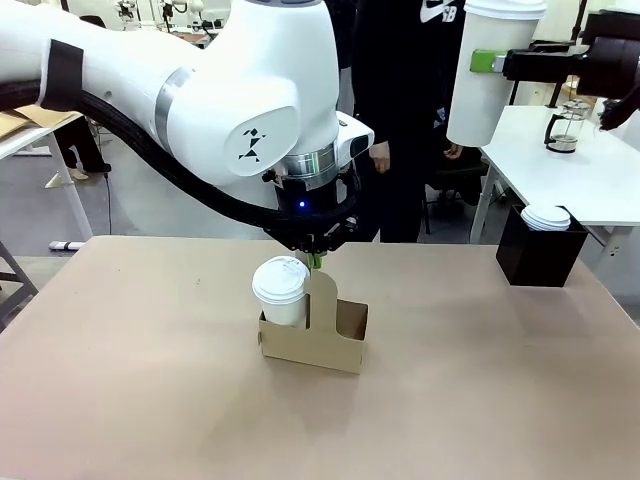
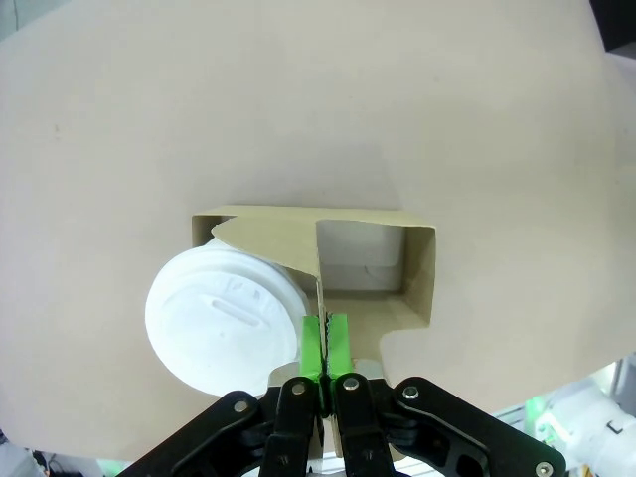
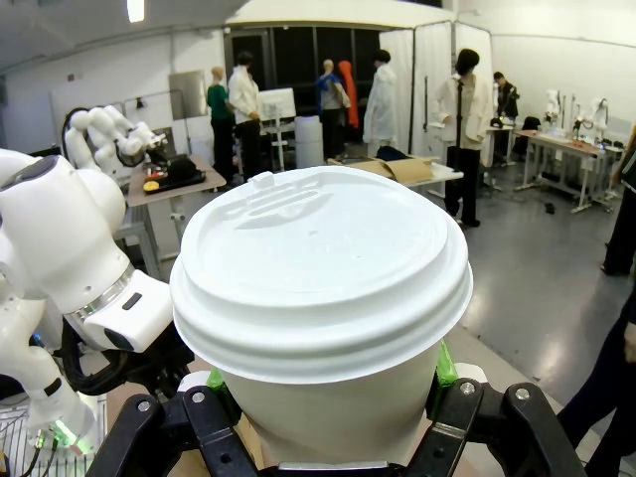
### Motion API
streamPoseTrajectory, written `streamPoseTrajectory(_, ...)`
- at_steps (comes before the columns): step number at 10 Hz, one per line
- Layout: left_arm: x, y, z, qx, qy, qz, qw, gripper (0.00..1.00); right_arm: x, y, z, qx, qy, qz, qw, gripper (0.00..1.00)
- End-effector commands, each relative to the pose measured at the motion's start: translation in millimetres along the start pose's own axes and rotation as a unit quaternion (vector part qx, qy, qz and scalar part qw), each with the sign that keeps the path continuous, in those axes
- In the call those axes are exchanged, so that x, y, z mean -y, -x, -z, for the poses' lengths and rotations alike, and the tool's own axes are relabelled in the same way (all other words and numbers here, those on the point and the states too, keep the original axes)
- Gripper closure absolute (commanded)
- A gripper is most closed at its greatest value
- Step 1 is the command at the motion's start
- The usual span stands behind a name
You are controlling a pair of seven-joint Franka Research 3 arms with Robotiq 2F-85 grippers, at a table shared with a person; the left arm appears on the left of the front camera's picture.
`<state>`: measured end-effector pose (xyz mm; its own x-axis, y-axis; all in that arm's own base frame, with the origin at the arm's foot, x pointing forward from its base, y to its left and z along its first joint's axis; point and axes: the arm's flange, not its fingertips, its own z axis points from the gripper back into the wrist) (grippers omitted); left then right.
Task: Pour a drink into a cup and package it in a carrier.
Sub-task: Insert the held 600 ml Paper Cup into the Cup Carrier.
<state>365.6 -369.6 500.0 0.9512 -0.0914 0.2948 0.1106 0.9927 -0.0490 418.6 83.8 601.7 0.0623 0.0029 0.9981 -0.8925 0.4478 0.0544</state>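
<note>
The left gripper (image 2: 325,343) was pinched shut on the centre handle (image 1: 322,293) of the cardboard carrier (image 2: 417,268), which was seated on the table (image 1: 150,380). A lidded white cup (image 1: 281,290) was lodged in its left-hand pocket. A second lidded cup (image 3: 320,288) was clamped in the right gripper (image 1: 492,62), raised well clear.

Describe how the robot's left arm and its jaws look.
The left arm is glossy white with rounded joints, a black logo, a black cable along it and a blue light at the wrist. Its jaws are black with green pads.
</note>
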Motion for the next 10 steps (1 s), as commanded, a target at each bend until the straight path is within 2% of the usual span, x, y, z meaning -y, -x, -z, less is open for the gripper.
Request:
streamPoseTrajectory(1,-3.2,3.9,0.1,0.002,-0.003,-0.001,1.0,0.98,-1.0,-3.0,-0.2,0.003,-0.002,-0.002,1.0,0.2)
streamPoseTrajectory(2,0.0,0.0,0.0,0.0,0.0,0.0,1.0,0.4,-1.0,-3.0,-0.2,0.003,-0.002,-0.002,1.0,0.2)
streamPoseTrajectory(3,-8.6,-2.2,-5.6,-0.003,0.012,0.008,1.0,0.4,-1.0,-3.0,-0.2,0.003,-0.002,-0.002,1.0,0.2)
streamPoseTrajectory(4,-14.2,-3.6,-11.4,-0.007,0.022,0.016,1.0,0.0,0.0,0.0,0.0,0.0,0.0,0.0,1.0,0.2)
streamPoseTrajectory(5,-22.4,-6.4,-20.9,-0.006,0.03,0.028,0.999,0.35,6.5,12.5,6.9,-0.019,-0.026,0.012,0.999,0.2)
streamPoseTrajectory(6,-32.4,-9.8,-34.5,-0.006,0.045,0.045,0.998,0.0,12.7,27.0,13.1,-0.027,-0.057,0.019,0.998,0.2)
streamPoseTrajectory(8,-58.5,-11.5,-59.6,-0.004,0.094,0.128,0.987,0.0,16.0,67.0,26.6,-0.05,-0.095,0.016,0.994,0.2)
streamPoseTrajectory(10,-106.7,-11.4,-71.4,0.039,0.151,0.247,0.956,0.0,10.2,105.3,42.6,-0.054,-0.124,0.006,0.991,0.2)
